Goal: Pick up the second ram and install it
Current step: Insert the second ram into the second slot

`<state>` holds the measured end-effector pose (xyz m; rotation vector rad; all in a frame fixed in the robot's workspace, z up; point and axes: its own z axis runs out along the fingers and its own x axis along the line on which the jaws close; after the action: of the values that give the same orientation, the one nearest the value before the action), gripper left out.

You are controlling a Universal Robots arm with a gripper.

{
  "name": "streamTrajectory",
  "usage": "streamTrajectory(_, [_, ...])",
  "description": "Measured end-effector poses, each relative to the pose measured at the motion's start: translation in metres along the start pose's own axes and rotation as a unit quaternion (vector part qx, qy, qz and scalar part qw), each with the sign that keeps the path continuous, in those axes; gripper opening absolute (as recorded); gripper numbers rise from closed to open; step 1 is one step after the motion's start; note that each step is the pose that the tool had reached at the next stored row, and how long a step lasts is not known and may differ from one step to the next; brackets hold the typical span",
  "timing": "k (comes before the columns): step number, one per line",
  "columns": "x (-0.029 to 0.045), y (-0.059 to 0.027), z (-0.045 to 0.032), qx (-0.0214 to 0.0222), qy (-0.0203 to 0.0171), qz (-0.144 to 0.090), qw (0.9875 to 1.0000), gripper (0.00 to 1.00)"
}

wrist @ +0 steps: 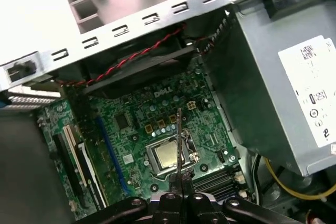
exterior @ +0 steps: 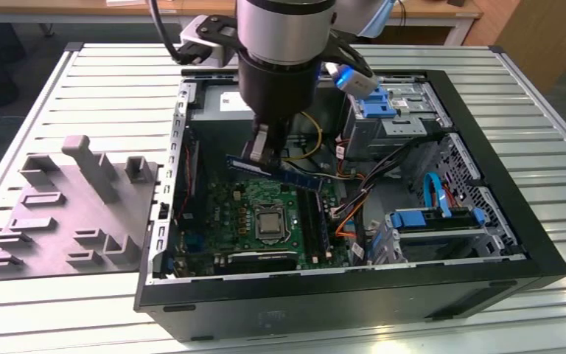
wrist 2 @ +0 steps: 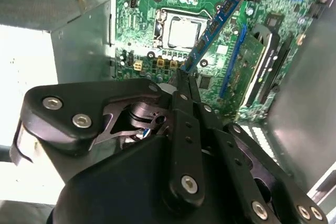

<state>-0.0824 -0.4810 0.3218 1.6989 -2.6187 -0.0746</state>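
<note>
Carry step: gripper (exterior: pixel 256 158) clenched near middle of ram (exterior: pixel 281 174). Stick hangs tilted above motherboard (exterior: pixel 253 199), inside case (exterior: pixel 519 243), not yet at slots (exterior: pixel 309 215). One slot apparently already filled. Insertion calls for levelling ram and aligning it over free slot.

Tilted above the motherboard (exterior: pixel 226 200) hangs the second ram (exterior: pixel 291 175) (slim, blue).
</note>
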Motion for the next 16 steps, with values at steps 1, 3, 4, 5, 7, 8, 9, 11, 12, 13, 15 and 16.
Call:
streamTrajectory(1, [0.0, 0.0, 0.0005, 0.0001, -0.0004, 0.009, 1.0, 0.12])
streamTrajectory(3, [0.0, -0.0001, 0.0014, 0.0003, -0.0014, 0.027, 0.9996, 0.12])
streamTrajectory(4, [0.0, -0.0001, 0.0019, 0.0003, -0.0018, 0.036, 0.9994, 0.12])
streamTrajectory(5, [0.0, -0.0001, 0.0023, 0.0004, -0.0023, 0.045, 0.999, 0.12])
streamTrajectory(7, [0.0, -0.0001, 0.0031, 0.0006, -0.0032, 0.064, 0.998, 0.12])
streamTrajectory(8, [0.0, -0.0002, 0.0035, 0.0007, -0.0036, 0.073, 0.9974, 0.12])
streamTrajectory(9, [0.0, -0.0002, 0.0039, 0.0008, -0.0041, 0.082, 0.9967, 0.12])
streamTrajectory(11, [0.0001, -0.0002, 0.0047, 0.001, -0.005, 0.099, 0.9951, 0.12])
streamTrajectory(12, [0.0001, -0.0002, 0.0051, 0.0011, -0.0055, 0.109, 0.994, 0.12])
streamTrajectory(13, [0.0001, -0.0003, 0.0055, 0.0012, -0.006, 0.118, 0.993, 0.12])
streamTrajectory(15, [0.0001, -0.0003, 0.0063, 0.0013, -0.0069, 0.136, 0.9907, 0.12])
streamTrajectory(16, [0.0001, -0.0003, 0.0067, 0.0014, -0.0073, 0.145, 0.9894, 0.12])
